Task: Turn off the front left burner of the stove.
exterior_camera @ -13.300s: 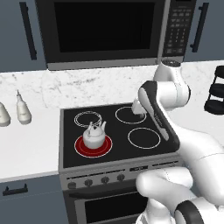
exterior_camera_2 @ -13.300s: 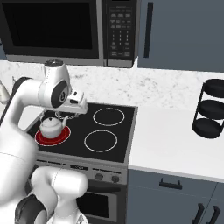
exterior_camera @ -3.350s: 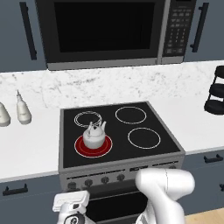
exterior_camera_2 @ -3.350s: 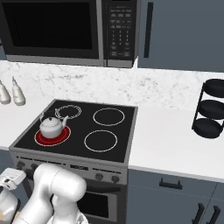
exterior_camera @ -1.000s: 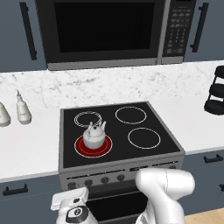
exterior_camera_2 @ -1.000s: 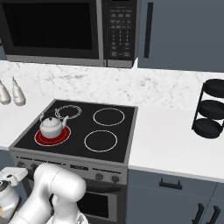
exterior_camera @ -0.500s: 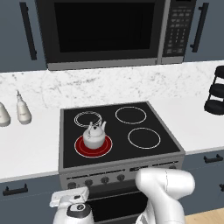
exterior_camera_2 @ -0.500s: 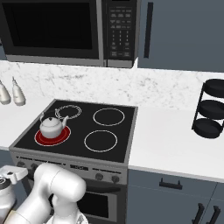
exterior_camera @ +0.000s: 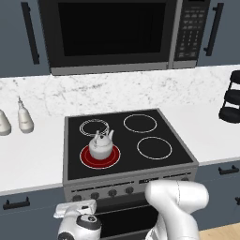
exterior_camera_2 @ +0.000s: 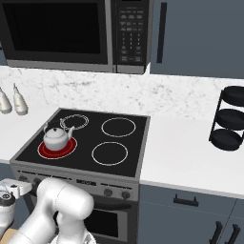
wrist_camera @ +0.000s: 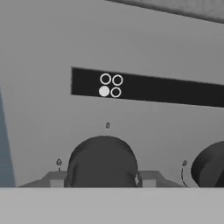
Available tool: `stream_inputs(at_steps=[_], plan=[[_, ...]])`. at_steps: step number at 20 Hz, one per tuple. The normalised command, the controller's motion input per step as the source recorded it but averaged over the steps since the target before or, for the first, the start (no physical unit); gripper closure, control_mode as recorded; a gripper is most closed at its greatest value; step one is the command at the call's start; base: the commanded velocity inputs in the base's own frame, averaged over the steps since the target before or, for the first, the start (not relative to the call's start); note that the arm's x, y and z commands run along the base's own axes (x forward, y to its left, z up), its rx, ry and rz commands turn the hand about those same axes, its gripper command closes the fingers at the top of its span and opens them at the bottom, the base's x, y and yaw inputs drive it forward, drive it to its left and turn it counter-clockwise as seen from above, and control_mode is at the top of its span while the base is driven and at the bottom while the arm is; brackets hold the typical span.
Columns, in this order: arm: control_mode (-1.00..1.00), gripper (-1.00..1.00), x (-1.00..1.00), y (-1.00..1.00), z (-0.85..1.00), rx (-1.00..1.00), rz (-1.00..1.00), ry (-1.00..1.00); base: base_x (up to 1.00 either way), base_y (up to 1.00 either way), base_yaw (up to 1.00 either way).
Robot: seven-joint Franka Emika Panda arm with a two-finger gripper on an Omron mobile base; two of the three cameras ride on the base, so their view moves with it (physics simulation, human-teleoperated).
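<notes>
the stove (exterior_camera: 129,176) sits in the middle of the white marble counter (exterior_camera: 28,159), under the black microwave (exterior_camera: 124,33). its front left burner (exterior_camera: 99,157) glows red inside a thin white ring, and a small white kettle (exterior_camera: 101,145) stands on it, spout toward the back right. the other three rings on the black glass are unlit outlines.

the arm bends down in front of the oven door, and the gripper (exterior_camera: 75,209) is low at the left end of the grey control panel, just below the row of small dark knobs (exterior_camera: 112,192). in the right base view the gripper (exterior_camera_2: 10,189) is at the panel's left corner.

in the hand view a round dark knob (wrist_camera: 103,162) fills the lower middle, very close, with one grey finger tip (wrist_camera: 54,178) on each side of it. the tips flank the knob closely, at about its width, but i cannot tell whether they actually press on it, since the lower part is cut off. above the knob a black strip carries four small circles (wrist_camera: 110,85), the lower left one filled white. a second knob (wrist_camera: 210,166) shows at the right edge.

two pale bottles (exterior_camera: 24,121) stand on the counter left of the stove, and a black tiered rack (exterior_camera: 230,98) stands to its right.
</notes>
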Motion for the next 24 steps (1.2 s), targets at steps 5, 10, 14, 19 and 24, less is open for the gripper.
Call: stream_inputs(at_steps=[5,10,14,19,24], plan=[[-1.00,1.00,0.03,-0.35,-0.20,0.54,-0.16,-0.20,0.00,0.00,0.00],[-1.00,1.00,0.00,-0.32,-0.28,0.55,-0.21,-0.27,0.00,0.00,0.00],[-1.00,1.00,0.00,-0.14,-0.23,0.52,-0.31,-0.24,0.00,0.00,0.00],[-1.00,1.00,0.05,0.00,-0.04,0.51,-0.36,-0.17,0.00,0.00,0.00],[-1.00,1.00,0.14,-0.23,0.04,0.50,-0.29,-0.10,0.00,0.00,0.00]])
